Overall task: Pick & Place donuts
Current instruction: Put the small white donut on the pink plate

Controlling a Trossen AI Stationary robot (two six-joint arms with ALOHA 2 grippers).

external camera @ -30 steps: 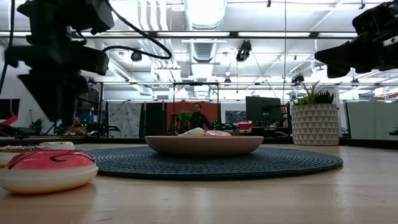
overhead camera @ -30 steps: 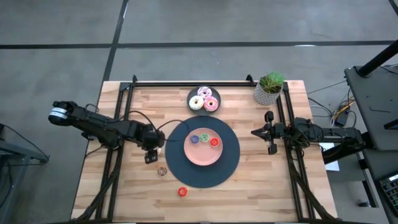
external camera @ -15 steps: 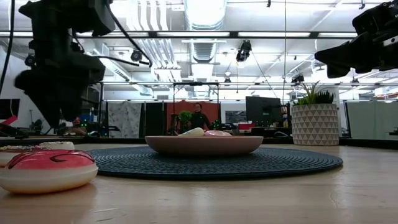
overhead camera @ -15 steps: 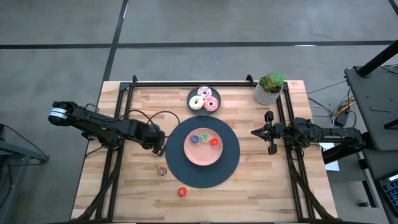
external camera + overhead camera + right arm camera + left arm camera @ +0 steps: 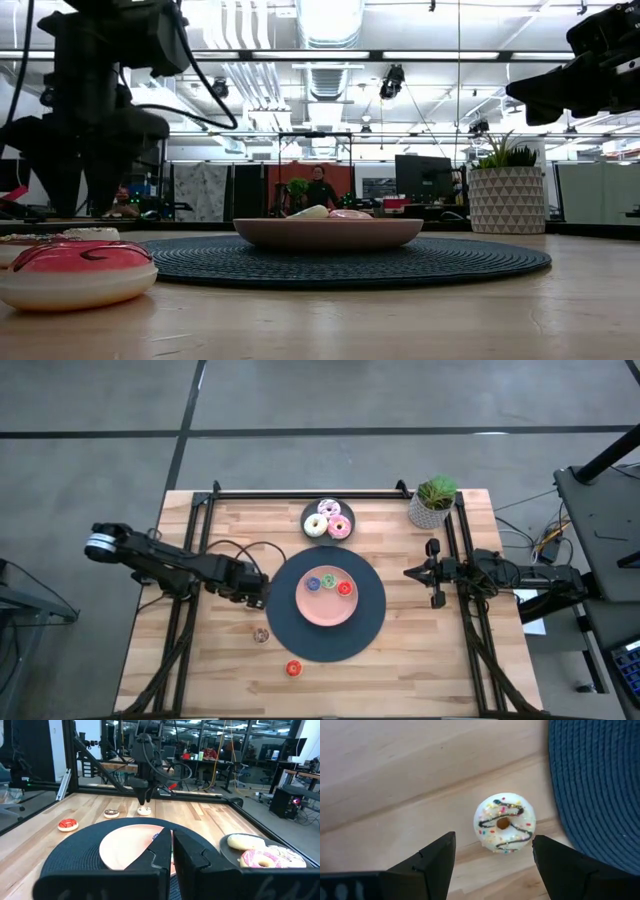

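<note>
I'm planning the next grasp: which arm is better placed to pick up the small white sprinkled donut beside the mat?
Left. Its open gripper hangs over the white sprinkled donut; the right gripper waits beyond the mat.

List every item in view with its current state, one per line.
Left gripper: open, poised over the white sprinkled donut.
White sprinkled donut: flat on the wood beside the dark mat, not held.
Right gripper: shut, empty, waiting at the table's right side.
Pink plate: on the mat, holding three tiny donuts.
Small dark plate: holding three larger donuts.
Brown donut: loose on the table.
Red donut: loose on the table.
</note>
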